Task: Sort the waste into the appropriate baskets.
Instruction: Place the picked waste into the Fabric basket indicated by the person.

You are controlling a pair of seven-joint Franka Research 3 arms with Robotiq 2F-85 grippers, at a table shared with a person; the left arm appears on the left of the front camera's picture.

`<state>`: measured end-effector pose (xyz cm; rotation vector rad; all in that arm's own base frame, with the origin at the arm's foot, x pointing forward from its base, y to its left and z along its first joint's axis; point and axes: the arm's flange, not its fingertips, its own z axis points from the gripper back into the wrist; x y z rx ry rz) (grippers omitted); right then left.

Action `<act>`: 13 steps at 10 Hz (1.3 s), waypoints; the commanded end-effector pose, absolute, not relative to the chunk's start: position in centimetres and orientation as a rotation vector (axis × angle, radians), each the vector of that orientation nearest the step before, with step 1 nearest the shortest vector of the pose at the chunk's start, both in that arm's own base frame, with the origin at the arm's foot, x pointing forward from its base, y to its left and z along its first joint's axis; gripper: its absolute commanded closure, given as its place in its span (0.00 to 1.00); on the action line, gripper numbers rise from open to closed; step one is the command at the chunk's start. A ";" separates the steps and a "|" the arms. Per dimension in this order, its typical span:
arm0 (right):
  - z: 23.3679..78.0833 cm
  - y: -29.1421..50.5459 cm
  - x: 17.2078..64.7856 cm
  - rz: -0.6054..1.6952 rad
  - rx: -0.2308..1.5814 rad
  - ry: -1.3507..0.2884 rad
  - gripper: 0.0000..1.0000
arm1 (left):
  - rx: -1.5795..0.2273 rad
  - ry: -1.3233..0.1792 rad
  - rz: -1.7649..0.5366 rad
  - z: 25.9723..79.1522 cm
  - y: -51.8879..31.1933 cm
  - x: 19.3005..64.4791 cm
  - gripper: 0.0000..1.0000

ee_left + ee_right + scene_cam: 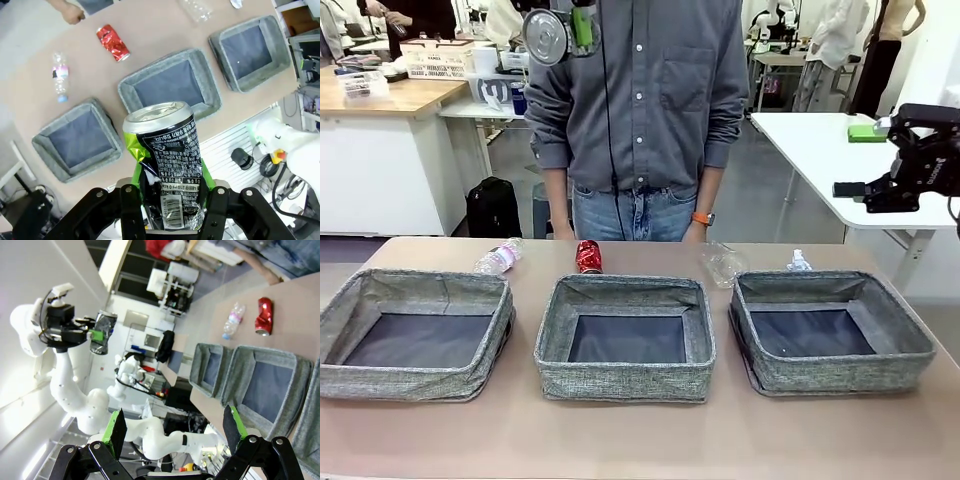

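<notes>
My left gripper (pixel 169 202) is shut on a dark can (pixel 165 160) with yellow-green marks, held high over the table; in the front view that can (pixel 547 37) hangs at the top in the left gripper (pixel 572 30). My right gripper (pixel 175 430) stands open and holds nothing, raised off to the right (pixel 865 189). Three grey baskets (pixel 416 292) (pixel 624 292) (pixel 832 288) sit in a row. Behind them lie a pink-labelled bottle (pixel 500 257), a red can (pixel 588 256), a clear crushed bottle (pixel 722 263) and a white wad (pixel 798 262).
A person in a grey shirt (pixel 640 100) stands at the far edge, one hand (pixel 72 15) near the table. A white table (pixel 820 150) stands behind at the right. Bare tabletop (pixel 640 440) runs in front of the baskets.
</notes>
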<state>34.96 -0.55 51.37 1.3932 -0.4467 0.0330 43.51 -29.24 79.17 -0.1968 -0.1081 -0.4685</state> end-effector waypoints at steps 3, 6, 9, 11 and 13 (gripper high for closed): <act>51.8 -0.3 35.2 0.020 1.416 -0.448 0.00 | -0.198 -0.121 -0.466 79.2 -29.3 43.4 0.55; 51.8 -0.3 35.2 0.020 1.416 -0.448 0.00 | -0.198 -0.121 -0.466 79.2 -29.3 43.4 0.55; 51.8 -0.3 35.2 0.020 1.416 -0.448 0.00 | -0.198 -0.121 -0.466 79.2 -29.3 43.4 0.55; 51.8 -0.3 35.2 0.020 1.416 -0.448 0.00 | -0.198 -0.121 -0.466 79.2 -29.3 43.4 0.55; 51.8 -0.3 35.2 0.020 1.416 -0.448 0.00 | -0.198 -0.121 -0.466 79.2 -29.3 43.4 0.55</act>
